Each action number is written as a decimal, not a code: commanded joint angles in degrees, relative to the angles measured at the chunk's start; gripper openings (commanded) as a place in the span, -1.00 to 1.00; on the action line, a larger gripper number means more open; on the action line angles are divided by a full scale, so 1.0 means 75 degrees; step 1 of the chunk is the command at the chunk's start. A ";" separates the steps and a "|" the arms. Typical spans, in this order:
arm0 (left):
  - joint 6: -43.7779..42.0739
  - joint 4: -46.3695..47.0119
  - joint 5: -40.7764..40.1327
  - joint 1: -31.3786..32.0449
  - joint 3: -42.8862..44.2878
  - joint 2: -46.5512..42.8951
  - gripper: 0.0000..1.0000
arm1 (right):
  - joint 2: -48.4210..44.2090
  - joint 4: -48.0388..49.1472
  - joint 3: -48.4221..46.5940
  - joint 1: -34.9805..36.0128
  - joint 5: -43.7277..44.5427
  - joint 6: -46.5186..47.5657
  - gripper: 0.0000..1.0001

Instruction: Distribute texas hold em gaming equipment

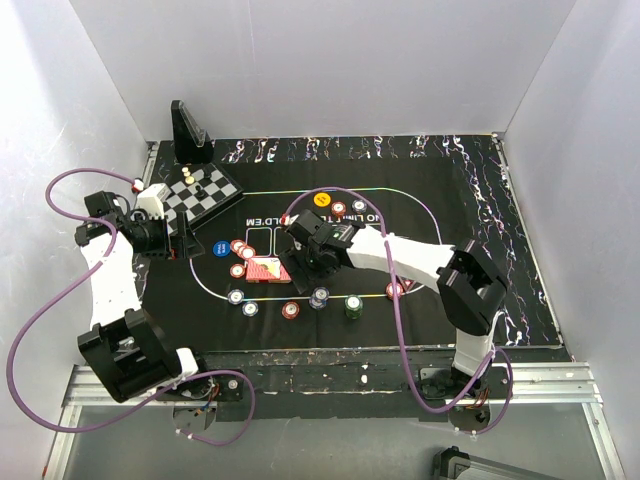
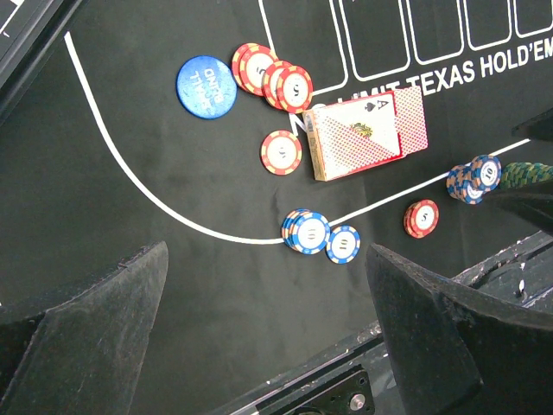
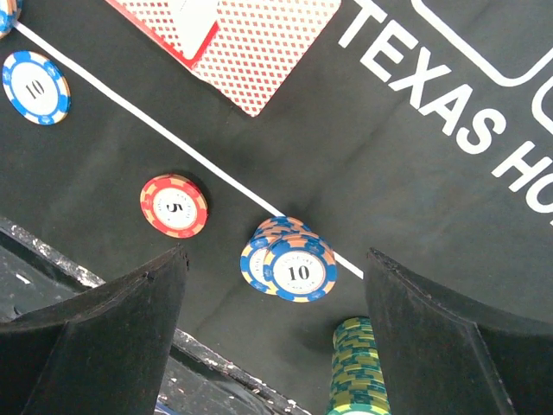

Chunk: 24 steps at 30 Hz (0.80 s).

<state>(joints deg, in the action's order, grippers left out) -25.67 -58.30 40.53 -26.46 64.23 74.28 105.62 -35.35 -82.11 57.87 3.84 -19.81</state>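
Observation:
A red-backed deck of cards lies mid-mat, seen also in the left wrist view and right wrist view. Red chips sit beside a blue round "small blind" button. A blue chip stack and a green stack lie below my open, empty right gripper, which hovers by the deck. A short stack of red chips lies to their left. My left gripper is open and empty over the mat's left end. An orange button lies at the back.
A small chessboard with pieces sits at the back left, a dark triangular marker behind it. More blue chips lie on the white line near the mat's front edge. White walls enclose the table.

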 commanded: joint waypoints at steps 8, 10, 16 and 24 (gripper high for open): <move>-0.0069 -0.0043 0.0185 0.0024 0.0050 -0.0341 0.99 | 0.0343 0.0765 0.0611 0.0159 0.0027 -0.0089 0.78; -0.0081 -0.0043 0.0174 0.0024 0.0038 -0.0330 0.99 | 0.0378 0.0753 0.0623 0.0183 0.0086 -0.0065 0.76; -0.0011 0.0004 0.0162 0.0024 0.0038 -0.0295 0.99 | 0.0471 0.0800 0.0763 0.0288 0.0168 -0.0065 0.69; 0.0001 0.0051 0.0185 0.0024 0.0026 -0.0283 1.00 | 0.0448 0.0741 0.1080 0.0546 0.0625 -0.0241 0.52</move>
<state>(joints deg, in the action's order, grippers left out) -25.67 -58.28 40.53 -26.46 64.23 74.22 109.23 -30.33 -75.05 61.04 5.85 -20.25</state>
